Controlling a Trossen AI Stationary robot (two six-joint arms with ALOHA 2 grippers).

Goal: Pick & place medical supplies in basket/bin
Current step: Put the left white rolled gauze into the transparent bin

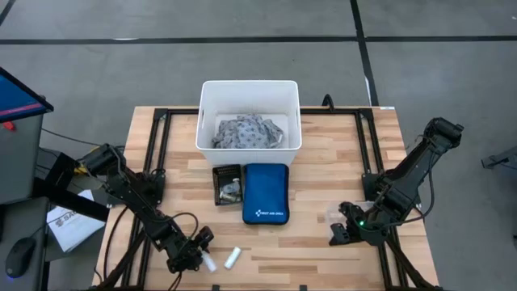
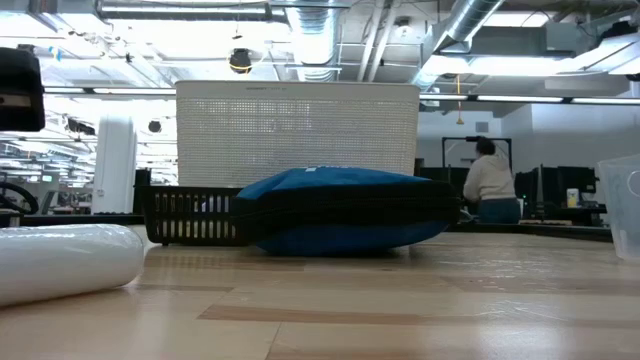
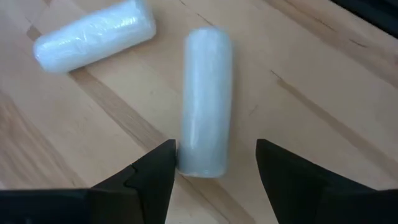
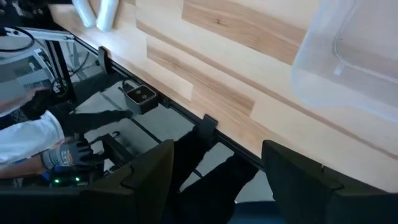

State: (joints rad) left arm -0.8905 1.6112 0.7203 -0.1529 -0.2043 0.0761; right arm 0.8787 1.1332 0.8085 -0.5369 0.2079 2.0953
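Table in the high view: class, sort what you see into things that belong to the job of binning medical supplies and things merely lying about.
Belongs to the job:
- white bin
- patterned cloth inside it
- two white rolls
- left gripper, open around one roll
- right gripper, open, near the table's right edge
- blue zip pouch

Lying about:
- black mesh tray

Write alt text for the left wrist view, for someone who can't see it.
The left gripper is open, its two dark fingers straddling the near end of a white cylindrical roll lying on the wooden table. A second white roll lies just beyond it, apart and at an angle.
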